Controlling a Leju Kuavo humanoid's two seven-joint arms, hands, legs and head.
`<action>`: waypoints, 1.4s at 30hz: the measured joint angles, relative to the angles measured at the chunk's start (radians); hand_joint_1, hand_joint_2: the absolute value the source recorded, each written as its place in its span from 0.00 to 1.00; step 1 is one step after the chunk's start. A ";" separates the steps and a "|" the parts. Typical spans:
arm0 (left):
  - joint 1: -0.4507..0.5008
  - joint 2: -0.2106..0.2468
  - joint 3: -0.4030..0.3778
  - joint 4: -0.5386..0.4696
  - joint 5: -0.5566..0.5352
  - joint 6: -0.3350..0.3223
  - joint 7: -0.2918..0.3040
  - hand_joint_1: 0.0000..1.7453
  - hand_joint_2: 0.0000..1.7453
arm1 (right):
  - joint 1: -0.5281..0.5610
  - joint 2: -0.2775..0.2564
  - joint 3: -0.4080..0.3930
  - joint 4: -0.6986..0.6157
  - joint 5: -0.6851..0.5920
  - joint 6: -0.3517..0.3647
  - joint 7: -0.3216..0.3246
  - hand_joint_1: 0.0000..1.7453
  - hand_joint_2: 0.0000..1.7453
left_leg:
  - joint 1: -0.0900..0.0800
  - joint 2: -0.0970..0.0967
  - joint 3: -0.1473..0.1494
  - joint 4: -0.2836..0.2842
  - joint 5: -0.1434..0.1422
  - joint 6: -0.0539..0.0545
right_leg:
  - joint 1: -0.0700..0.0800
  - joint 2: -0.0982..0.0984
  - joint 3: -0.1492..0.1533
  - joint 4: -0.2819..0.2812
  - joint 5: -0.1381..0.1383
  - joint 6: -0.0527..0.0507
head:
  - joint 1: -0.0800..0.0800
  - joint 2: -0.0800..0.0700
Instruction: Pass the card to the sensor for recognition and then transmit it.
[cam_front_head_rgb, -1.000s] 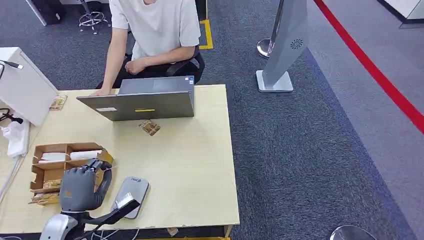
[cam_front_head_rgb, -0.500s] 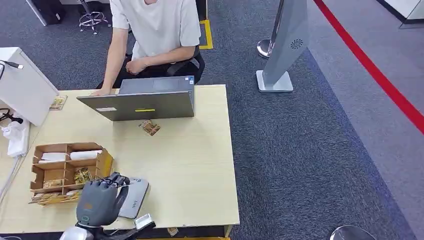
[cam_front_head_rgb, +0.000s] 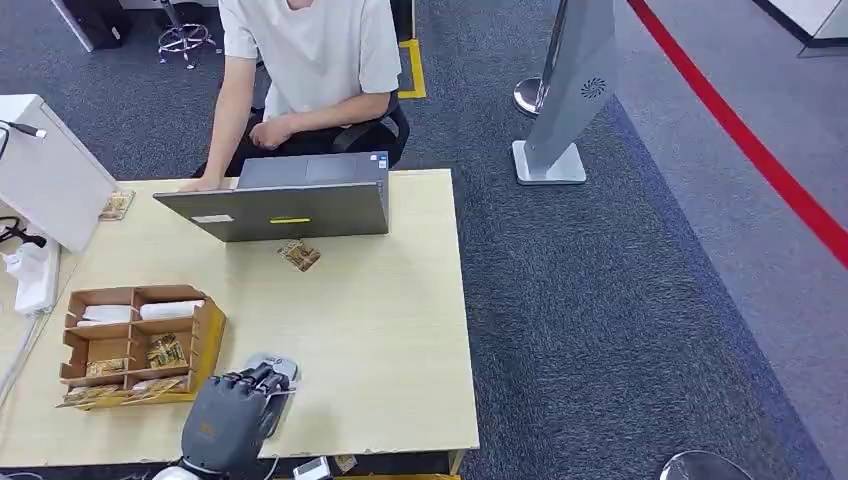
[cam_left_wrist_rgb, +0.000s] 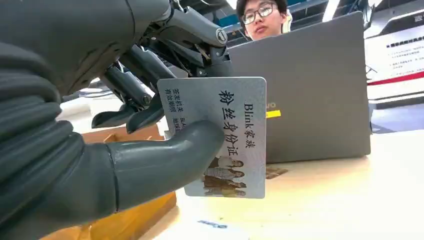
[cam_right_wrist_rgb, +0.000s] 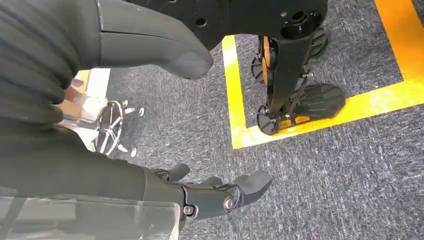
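Now off the cardboard tray, left hand over the sensor, pinching the card between thumb and fingers, seemingly ready for reading.

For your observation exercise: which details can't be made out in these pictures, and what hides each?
- Sensor, head view: mostly covered by the left hand.
- Card, left wrist view: the thumb hides part of its print.
- Organizer, head view: its contents are too small to identify.
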 joint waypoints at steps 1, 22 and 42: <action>-0.001 0.000 -0.003 0.000 0.001 -0.001 0.002 1.00 1.00 | 0.000 0.000 -0.001 0.000 0.000 0.000 0.000 0.00 1.00 | 0.000 0.000 0.000 0.000 0.000 0.000 | 0.000 0.000 0.000 0.000 0.000 0.000 | 0.000 0.000; -0.027 0.035 -0.039 0.010 -0.045 0.016 0.108 1.00 1.00 | 0.010 -0.001 -0.060 0.000 0.011 -0.005 0.002 0.00 1.00 | 0.000 0.000 0.000 -0.001 -0.001 -0.001 | 0.000 0.000 0.000 0.000 -0.001 -0.001 | 0.000 0.000; 0.104 0.096 0.085 -0.069 -0.024 0.045 0.116 1.00 1.00 | 0.011 -0.001 -0.076 0.000 0.037 -0.006 0.004 0.00 1.00 | 0.000 -0.001 0.000 -0.001 -0.001 -0.001 | 0.000 -0.001 0.000 0.000 -0.003 -0.002 | 0.000 0.000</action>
